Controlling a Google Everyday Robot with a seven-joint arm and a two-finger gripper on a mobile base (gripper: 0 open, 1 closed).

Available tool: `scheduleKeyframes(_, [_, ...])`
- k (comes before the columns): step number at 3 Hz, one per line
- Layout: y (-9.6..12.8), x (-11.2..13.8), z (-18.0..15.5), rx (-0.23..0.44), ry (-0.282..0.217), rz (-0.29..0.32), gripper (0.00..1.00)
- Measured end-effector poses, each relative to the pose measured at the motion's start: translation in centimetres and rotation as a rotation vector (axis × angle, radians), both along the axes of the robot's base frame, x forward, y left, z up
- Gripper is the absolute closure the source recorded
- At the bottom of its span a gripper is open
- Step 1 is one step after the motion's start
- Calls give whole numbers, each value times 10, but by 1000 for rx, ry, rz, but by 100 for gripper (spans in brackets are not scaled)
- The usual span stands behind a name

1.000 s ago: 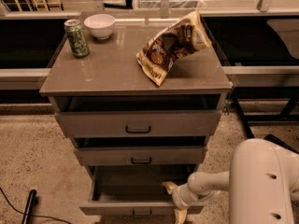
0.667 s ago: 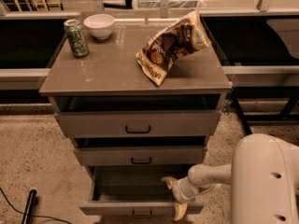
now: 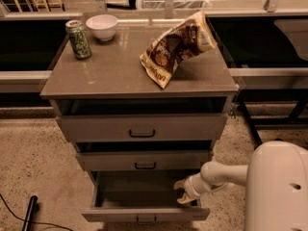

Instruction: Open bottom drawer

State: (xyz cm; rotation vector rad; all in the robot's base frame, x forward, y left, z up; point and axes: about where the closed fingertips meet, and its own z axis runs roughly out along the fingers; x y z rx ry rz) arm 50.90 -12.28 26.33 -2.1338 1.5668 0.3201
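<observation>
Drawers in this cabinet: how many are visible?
3, stacked: top drawer, slightly open; middle drawer, slightly open; bottom drawer, pulled out farthest, with the gripper over its right side. None seem hidden.

Speckled floor (image 3: 33,162), dim warm light; dark low shelving (image 3: 24,47) behind w/ metal rails (image 3: 269,72).

Tabletop (image 3: 120,76), frame centre: green can (image 3: 78,39) and white bowl (image 3: 102,26) upper left, crumpled snack bag (image 3: 175,47) right of centre. Gripper (image 3: 184,192) lower right, at the bottom drawer (image 3: 144,214), jaws apart

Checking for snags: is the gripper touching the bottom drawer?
Cannot tell. In the camera view the gripper overlaps the right wall of the bottom drawer; neither contact nor gap shows.
</observation>
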Motion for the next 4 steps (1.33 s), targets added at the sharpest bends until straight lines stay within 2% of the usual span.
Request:
scheduleKeyframes(2, [-20,25,-41,-66,-36,-34,98])
scheduleKeyframes(3, [-24,33,-64,-74,-31,-72,100])
scheduleKeyframes(4, [-19,30,-88,-72,22,-100,100])
